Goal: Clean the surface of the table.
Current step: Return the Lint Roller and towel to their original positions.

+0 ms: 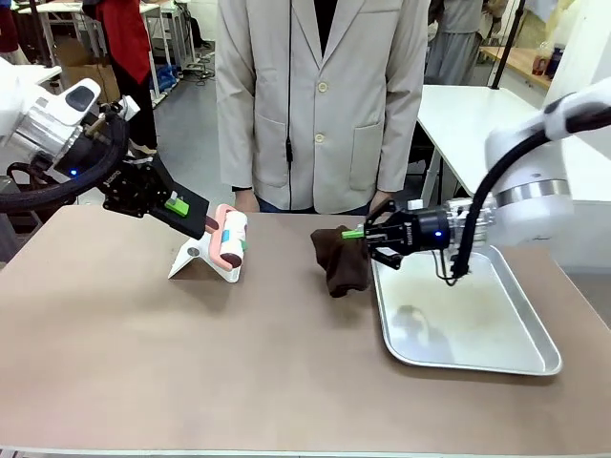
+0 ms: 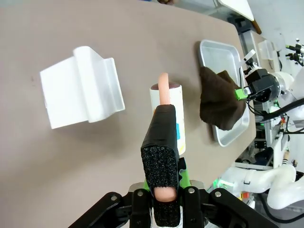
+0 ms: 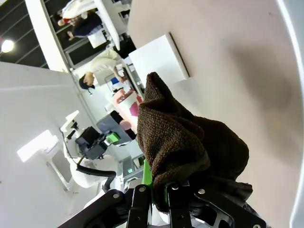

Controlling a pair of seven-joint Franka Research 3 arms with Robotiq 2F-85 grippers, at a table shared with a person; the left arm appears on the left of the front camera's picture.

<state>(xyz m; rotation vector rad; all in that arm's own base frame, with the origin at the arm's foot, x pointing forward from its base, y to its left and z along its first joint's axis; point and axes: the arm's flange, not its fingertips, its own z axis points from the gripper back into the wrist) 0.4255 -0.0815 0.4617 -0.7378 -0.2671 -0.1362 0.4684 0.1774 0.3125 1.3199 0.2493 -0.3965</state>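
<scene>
The left gripper [image 1: 196,215] has its fingers pinching the pink handle of a lint roller [image 1: 229,239], held above a white folded stand [image 1: 202,260] near the tabletop's [image 1: 191,363] far edge. The right gripper [image 1: 368,234] has its fingers pinching a dark brown cloth [image 1: 340,260], which hangs at the left rim of a metal tray [image 1: 496,358] on the tabletop's right side.

Judgement: to wipe well, the cloth should be lowered flat and dragged in overlapping passes, clear of the tray rim.

The cloth is coarse, looped terry, limp and bunched. The tabletop is smooth, matte taupe. The tray is shallow, reflective metal with rounded corners.
</scene>
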